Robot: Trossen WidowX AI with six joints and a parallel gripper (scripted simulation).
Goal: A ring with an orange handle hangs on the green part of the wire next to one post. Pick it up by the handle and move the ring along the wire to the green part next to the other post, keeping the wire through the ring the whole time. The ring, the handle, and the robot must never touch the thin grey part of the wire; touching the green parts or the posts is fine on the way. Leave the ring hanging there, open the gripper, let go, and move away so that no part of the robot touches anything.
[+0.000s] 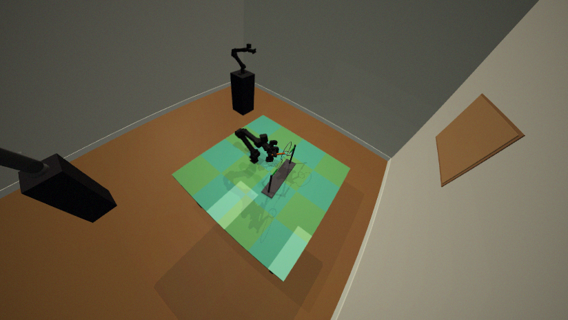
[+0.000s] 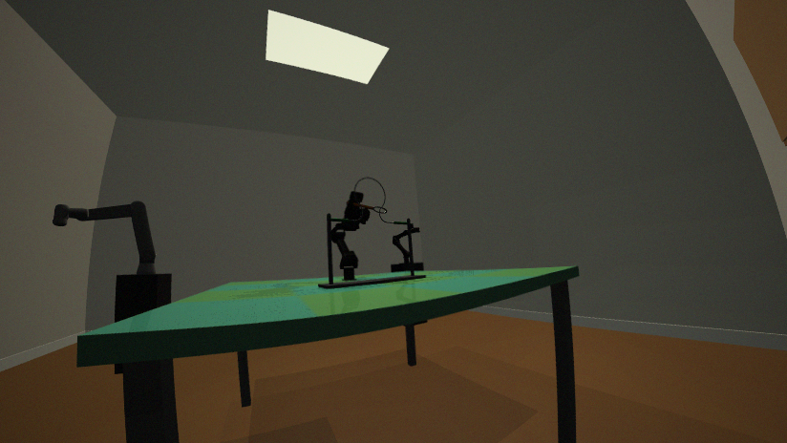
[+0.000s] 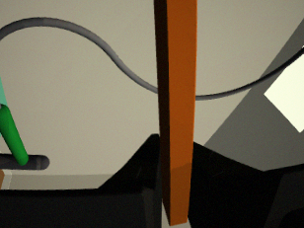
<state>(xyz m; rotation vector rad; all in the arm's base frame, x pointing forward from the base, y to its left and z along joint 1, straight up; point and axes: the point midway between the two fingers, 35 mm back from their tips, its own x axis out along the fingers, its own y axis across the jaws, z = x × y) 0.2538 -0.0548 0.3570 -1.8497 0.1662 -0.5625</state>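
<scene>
My gripper [image 1: 275, 154] [image 2: 358, 206] [image 3: 163, 140] is shut on the orange handle [image 1: 281, 154] [image 2: 365, 206] [image 3: 182, 98]. The ring [image 2: 372, 208] at the handle's far end is small and dark; in the exterior view it appears around the wire [image 2: 368, 178] [image 3: 99, 40], low on the right side of the tall loop. The ring is out of the wrist view, and its clearance from the wire cannot be told. The right post [image 2: 411, 250] carries a green part [image 2: 401, 222], beyond the ring. The left post [image 2: 329, 250] carries another green part [image 2: 338, 220], near the arm.
The posts stand on a dark base plate [image 1: 282, 176] on the green checkered table [image 1: 329, 198]. Grey wire curves between the two green parts, and in the wrist view it passes behind the handle. Other arms stand on black pedestals [image 1: 242, 93] [image 1: 67, 190] beyond the table.
</scene>
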